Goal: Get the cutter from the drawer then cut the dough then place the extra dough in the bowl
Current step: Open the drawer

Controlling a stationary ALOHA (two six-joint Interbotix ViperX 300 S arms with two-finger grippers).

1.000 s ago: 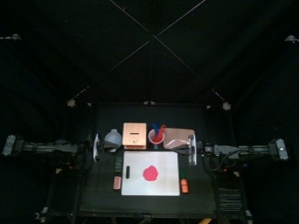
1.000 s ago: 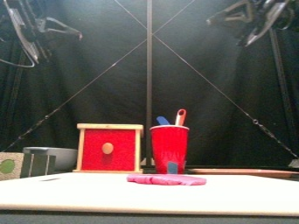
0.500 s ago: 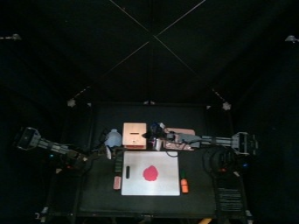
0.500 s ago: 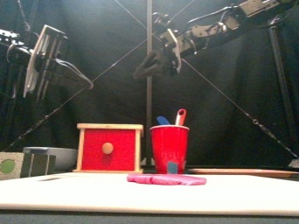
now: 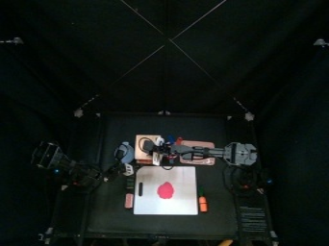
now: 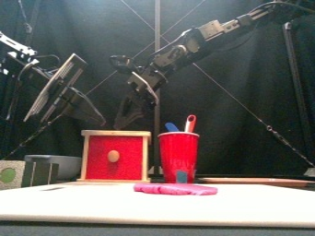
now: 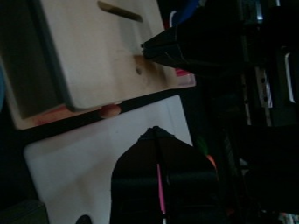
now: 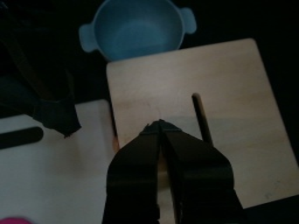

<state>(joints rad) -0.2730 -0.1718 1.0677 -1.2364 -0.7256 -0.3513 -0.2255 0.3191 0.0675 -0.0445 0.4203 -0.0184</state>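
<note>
The pale wooden box (image 5: pixel 145 145) stands behind the white cutting board (image 5: pixel 187 183), its red drawer front (image 6: pixel 114 157) flush with the box. A flat red dough (image 5: pixel 164 188) lies on the board. My right gripper (image 5: pixel 154 147) reaches in over the box top (image 8: pixel 205 92), jaws shut and empty. My left gripper (image 5: pixel 131 163) hangs above the board's back left corner, shut and empty, close to the right one. The blue-grey bowl (image 8: pixel 138 31) sits left of the box. No cutter is in view.
A red cup (image 6: pixel 179 157) with a blue and a red toy knife stands right of the box, a pink tray (image 5: pixel 195 152) beyond it. Small toy foods lie at the board's left edge (image 5: pixel 129 200) and right edge (image 5: pixel 203 204).
Both arms have swung in from the table's sides and come down toward the box; the right gripper now hangs over the box top, the left beside the board's back left corner.
</note>
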